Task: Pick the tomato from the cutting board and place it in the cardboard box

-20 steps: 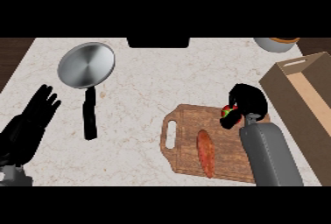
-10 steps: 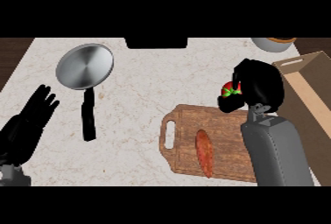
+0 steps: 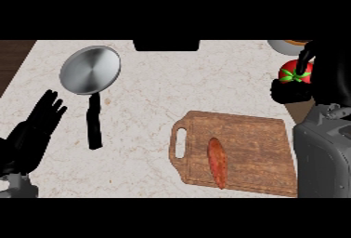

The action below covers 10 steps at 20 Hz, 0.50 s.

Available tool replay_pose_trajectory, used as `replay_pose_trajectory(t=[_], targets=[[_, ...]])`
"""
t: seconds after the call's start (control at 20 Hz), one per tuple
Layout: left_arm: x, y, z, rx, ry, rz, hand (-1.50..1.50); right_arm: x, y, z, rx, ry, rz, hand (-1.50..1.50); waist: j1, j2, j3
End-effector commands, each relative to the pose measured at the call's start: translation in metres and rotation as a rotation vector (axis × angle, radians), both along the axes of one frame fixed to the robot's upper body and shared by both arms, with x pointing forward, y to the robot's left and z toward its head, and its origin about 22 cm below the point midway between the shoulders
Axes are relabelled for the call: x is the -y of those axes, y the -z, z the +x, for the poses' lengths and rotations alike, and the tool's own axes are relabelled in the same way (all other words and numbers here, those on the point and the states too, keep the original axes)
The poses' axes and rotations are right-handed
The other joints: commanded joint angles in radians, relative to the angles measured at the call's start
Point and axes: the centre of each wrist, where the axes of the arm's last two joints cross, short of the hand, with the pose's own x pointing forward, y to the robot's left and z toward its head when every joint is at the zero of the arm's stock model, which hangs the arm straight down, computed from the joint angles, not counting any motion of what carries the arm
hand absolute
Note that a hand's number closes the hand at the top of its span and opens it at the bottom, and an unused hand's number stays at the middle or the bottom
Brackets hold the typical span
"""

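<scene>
Your right hand (image 3: pixel 322 69) now sits higher and further right than half a second ago, fingers curled round the tomato (image 3: pixel 296 72) — the fruit has left the cutting board (image 3: pixel 254 148) and hangs in the grasp above the tabletop (image 3: pixel 205 83), up past the board's far right corner. A second ago the same hand was still down at the board's edge. Judgement: pick is done, carry is under way; the release over the cardboard box is what remains. The box itself is hidden behind the hand and forearm here, so you cannot confirm how it lines up with the tomato.

Left hand (image 3: pixel 34 135) rests at the left edge, fingers straight and up, holding nothing.

Count:
- tomato — one, in the right hand
- cutting board — one, below and left of the right hand
- long red-orange vegetable (image 3: pixel 218 161) — one, lying on the board
- frying pan (image 3: pixel 90 70) — one, well to the left of the right hand
- bowl (image 3: pixel 284 45) — one, partly seen, just beyond the right hand
</scene>
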Motion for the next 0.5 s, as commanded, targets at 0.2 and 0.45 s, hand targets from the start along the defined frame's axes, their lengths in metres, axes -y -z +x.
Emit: replay_pose_trajectory(t=[0.2, 0.45], targets=[[-0.013, -0.015, 0.004, 0.000, -0.003, 0.012, 0.00, 0.064, -0.014, -0.015, 0.039, 0.116, -0.003, 1.50, 0.003, 0.002, 0.001], [0.007, -0.016, -0.003, 0.000, 0.007, 0.005, 0.00, 0.088, -0.002, 0.013, -0.023, 0.139, -0.038, 1.50, 0.011, 0.003, 0.001]])
